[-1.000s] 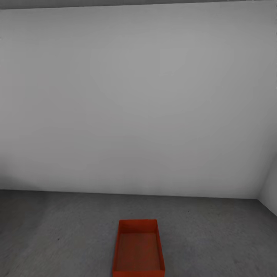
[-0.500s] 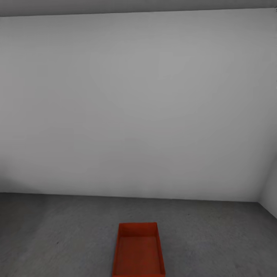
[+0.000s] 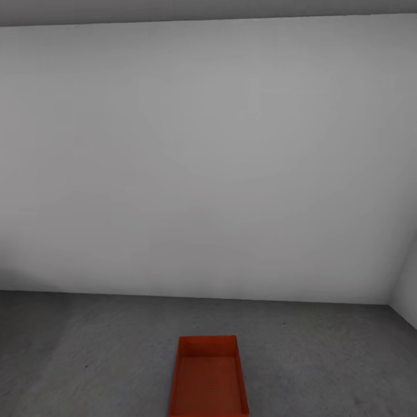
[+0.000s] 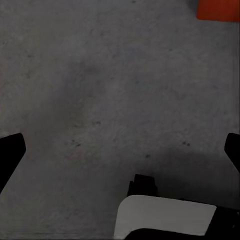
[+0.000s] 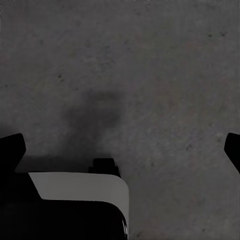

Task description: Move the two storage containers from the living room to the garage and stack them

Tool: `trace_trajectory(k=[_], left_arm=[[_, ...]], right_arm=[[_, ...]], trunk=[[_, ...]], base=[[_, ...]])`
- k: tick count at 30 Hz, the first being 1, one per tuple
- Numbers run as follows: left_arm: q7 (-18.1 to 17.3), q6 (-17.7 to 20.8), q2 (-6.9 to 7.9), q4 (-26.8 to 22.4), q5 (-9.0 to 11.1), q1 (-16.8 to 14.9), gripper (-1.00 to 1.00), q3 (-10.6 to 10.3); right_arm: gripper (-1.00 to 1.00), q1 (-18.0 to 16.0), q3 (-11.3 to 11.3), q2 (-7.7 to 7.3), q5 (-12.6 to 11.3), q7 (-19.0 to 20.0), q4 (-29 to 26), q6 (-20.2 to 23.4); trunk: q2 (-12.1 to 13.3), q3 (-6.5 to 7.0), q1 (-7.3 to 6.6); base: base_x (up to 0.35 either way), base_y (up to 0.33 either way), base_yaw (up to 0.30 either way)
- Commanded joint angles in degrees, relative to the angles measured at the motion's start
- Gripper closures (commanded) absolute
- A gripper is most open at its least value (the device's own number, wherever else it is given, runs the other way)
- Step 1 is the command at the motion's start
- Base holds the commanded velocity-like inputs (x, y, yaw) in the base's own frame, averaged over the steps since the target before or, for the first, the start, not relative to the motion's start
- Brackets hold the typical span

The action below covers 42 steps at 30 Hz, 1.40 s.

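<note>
One orange-red open-top storage container (image 3: 209, 376) sits alone on the dark grey garage floor (image 3: 87, 347), low in the middle of the head view, its ribbed inside empty. A corner of this container (image 4: 218, 9) shows in the left wrist view, far from the fingers. My left gripper (image 4: 122, 150) hangs open over bare concrete, with nothing between its black fingertips (image 4: 11, 149). Over another bare patch of floor, my right gripper (image 5: 122, 150) is also open and empty.
A plain pale grey wall (image 3: 208, 156) rises behind the container, meeting a side wall (image 3: 405, 289) at the right corner. A white and black part of my own body (image 4: 165, 215) shows below each wrist camera (image 5: 80, 200).
The whole head picture slid down slightly a second ago, a camera shift. The container stays put on the floor and nothing else has moved.
</note>
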Motion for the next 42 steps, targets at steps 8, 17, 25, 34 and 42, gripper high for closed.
trace_trajectory(k=[8,17,25,34,42], left_arm=[[-0.04,-1.19,-0.62,-0.02,0.25,7.06,-1.0,0.21],[-0.93,-1.65,-0.83,-0.02,0.26,7.42,-1.0,0.21],[-1.2,-1.6,-0.85,-0.02,0.32,7.43,-1.0,0.21],[-1.21,-1.58,-0.92,-0.02,0.27,7.43,-1.0,0.21],[-1.21,-1.58,-0.88,-0.02,0.26,7.43,-1.0,0.21]], right_arm=[[-1.0,-0.08,0.52,0.36,-0.22,-0.24,0.23,-0.36],[-1.0,-0.08,0.38,0.52,-0.66,-0.41,0.23,-0.41],[-1.0,0.76,0.35,0.51,-0.71,-0.92,0.32,-0.51],[-1.0,0.88,0.35,0.32,-0.72,-0.93,0.32,-0.06],[-1.0,0.89,0.35,0.21,-0.72,-0.66,0.32,0.28]], trunk=[[-0.04,-0.06,0.0],[-0.04,-0.06,0.0],[-0.04,-0.06,0.0],[-0.04,-0.06,0.0],[-0.04,-0.06,0.0]], base=[[0.0,0.0,-0.006],[0.0,0.0,-0.235],[0.0,0.0,-0.282],[0.0,0.0,-0.288],[0.0,0.0,-0.289]])
